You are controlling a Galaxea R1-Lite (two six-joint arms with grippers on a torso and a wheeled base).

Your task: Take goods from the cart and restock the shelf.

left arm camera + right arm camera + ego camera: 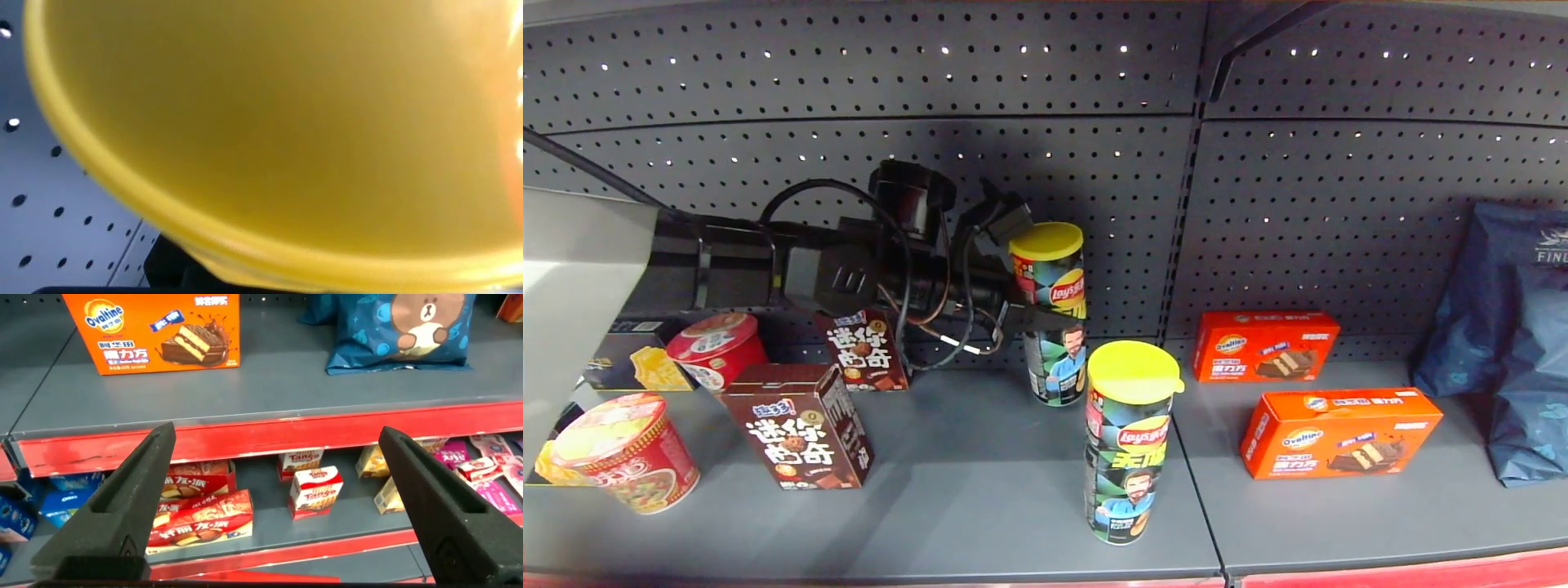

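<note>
A tall chip can with a yellow lid (1047, 269) stands upright at the back of the grey shelf (980, 482), close to the pegboard wall. My left gripper (1052, 317) comes in from the left and is shut around the can's middle. The can's yellow lid (270, 131) sits right under the camera in the left wrist view. A second, identical chip can (1129, 445) stands free, nearer the shelf's front edge and slightly right. My right gripper (278, 433) is open and holds nothing, in front of the shelf's red front edge (270, 443).
Two brown cookie boxes (800, 429) (864, 349) and two red noodle cups (629, 453) (717, 347) crowd the shelf's left. Two orange wafer boxes (1339, 431) (1264, 345) and a blue bag (1503, 343) lie to the right. Snack boxes (204, 514) fill the lower shelf.
</note>
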